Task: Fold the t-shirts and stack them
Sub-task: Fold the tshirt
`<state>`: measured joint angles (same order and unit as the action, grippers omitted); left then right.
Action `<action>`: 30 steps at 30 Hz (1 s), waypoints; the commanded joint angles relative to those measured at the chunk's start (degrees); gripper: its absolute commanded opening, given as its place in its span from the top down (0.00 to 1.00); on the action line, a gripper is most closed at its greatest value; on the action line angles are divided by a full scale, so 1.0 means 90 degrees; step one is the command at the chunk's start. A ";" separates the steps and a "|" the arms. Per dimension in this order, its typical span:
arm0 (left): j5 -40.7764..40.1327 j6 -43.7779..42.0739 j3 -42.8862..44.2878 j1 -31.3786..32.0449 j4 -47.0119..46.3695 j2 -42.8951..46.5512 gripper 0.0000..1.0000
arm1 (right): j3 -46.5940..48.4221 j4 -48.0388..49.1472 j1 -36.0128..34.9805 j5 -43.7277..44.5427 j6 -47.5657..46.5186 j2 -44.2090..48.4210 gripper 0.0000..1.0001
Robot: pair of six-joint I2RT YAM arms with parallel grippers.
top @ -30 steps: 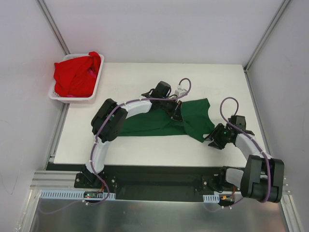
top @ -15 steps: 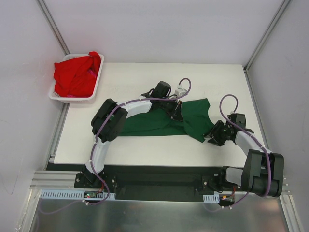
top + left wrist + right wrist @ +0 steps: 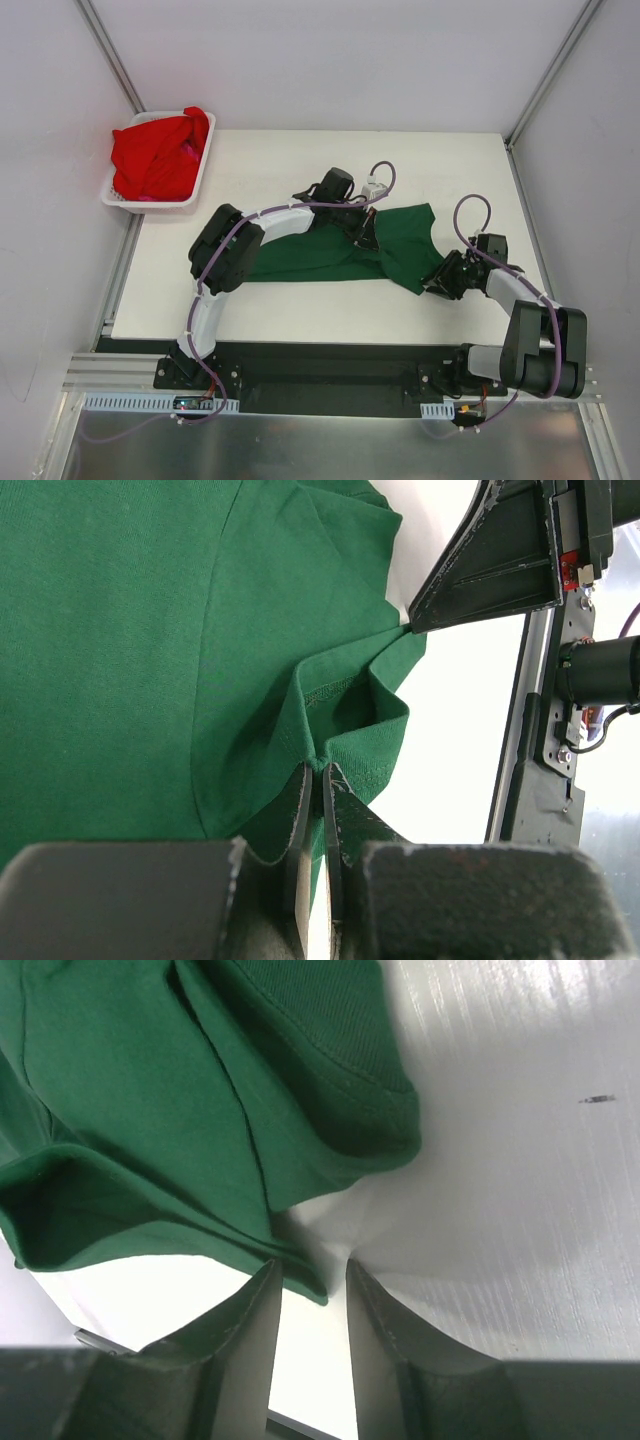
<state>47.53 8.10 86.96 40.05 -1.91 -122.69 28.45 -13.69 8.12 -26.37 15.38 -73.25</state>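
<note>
The dark green t-shirt (image 3: 320, 258) lies rumpled on the white table (image 3: 300, 160), partly gathered at its right side. My left gripper (image 3: 365, 236) is over the middle of the shirt; in the left wrist view it (image 3: 320, 772) is shut on a pinched fold of the green cloth (image 3: 150, 630). My right gripper (image 3: 438, 283) is at the shirt's lower right edge. In the right wrist view it (image 3: 312, 1270) is open, low on the table, with a corner of the green hem (image 3: 150, 1090) lying between its fingers. Bright red shirts (image 3: 155, 155) are heaped in the basket.
The white slotted basket (image 3: 118, 200) stands at the table's far left corner, overhanging its edge. Grey walls and metal posts enclose the table on three sides. The right arm's dark body (image 3: 500, 550) shows in the left wrist view beside the shirt's edge.
My right gripper has moved a little left and forward, onto the shirt's lower right edge. The left arm and the shirt have hardly moved.
</note>
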 commanded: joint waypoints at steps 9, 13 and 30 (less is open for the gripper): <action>0.0188 -0.0021 -0.0053 -0.0026 -0.0266 0.0049 1.00 | -0.0016 0.0008 0.0045 -0.0087 -0.0136 0.0005 0.66; 0.0178 -0.0021 -0.0062 -0.0026 -0.0266 0.0029 1.00 | -0.0045 0.0018 0.0045 -0.0146 -0.0127 0.0014 0.69; 0.0188 -0.0001 -0.0131 -0.0026 -0.0295 0.0029 1.00 | -0.0036 0.0047 0.0045 -0.0254 -0.0175 0.0024 0.81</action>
<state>47.53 8.19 86.30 40.05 -2.72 -122.69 28.25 -13.69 8.12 -27.51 14.66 -73.36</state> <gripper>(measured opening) 0.019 0.230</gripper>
